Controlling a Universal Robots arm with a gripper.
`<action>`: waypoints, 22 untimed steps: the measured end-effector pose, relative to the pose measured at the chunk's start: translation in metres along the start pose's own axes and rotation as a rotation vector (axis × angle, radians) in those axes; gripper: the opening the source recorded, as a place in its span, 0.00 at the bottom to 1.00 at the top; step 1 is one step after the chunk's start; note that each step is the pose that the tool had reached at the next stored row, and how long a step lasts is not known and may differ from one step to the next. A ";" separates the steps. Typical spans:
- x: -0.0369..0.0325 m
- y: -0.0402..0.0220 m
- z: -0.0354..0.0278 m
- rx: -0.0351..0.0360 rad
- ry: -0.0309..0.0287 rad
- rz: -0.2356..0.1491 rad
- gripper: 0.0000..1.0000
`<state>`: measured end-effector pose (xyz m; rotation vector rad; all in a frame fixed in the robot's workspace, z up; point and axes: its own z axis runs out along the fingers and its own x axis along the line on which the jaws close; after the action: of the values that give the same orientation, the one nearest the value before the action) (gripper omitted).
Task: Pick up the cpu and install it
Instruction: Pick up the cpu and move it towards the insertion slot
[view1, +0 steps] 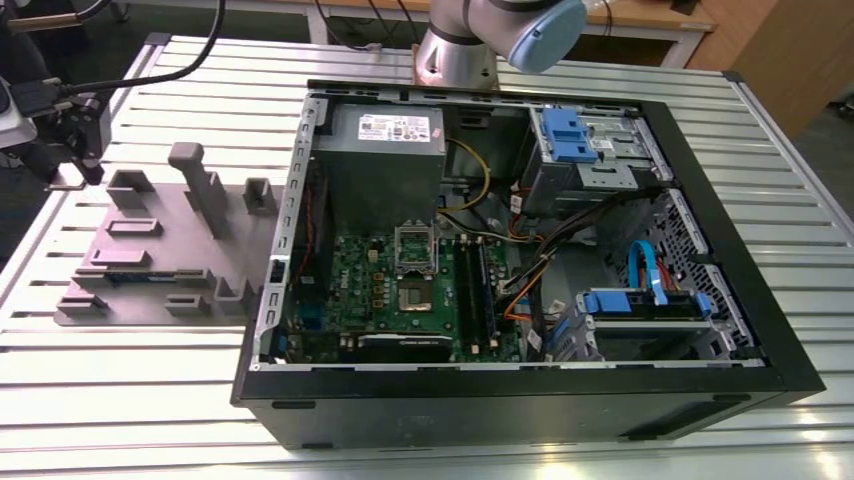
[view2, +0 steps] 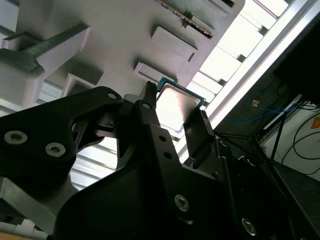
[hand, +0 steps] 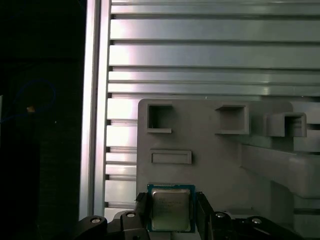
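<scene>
The cpu (hand: 170, 210) is sitting between your gripper's (hand: 171, 198) fingers (hand: 141, 210), which are pinching its sides over the grey tray (hand: 215, 150). It may be touching the tray; that's hard to tell. You are not yet putting it into the computer case (view1: 507, 405).

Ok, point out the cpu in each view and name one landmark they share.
First wrist view: the cpu sits between the fingers of the gripper, in front of the grey fixture tray.
Second wrist view: the cpu, shiny top showing, between those fingers, tray behind.
Exterior view: the tray lies at the exterior view's left of the computer case.
Shared landmark: the tray.
</scene>
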<state>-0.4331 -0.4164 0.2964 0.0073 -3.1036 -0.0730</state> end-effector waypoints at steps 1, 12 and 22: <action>0.0000 0.0000 -0.0005 0.0000 0.0000 0.000 0.47; 0.0002 0.0003 -0.0059 0.0000 0.0000 0.000 0.47; 0.0004 0.0005 -0.0109 0.0000 0.0000 0.000 0.47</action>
<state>-0.4331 -0.4164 0.3073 0.0074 -3.1036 -0.0730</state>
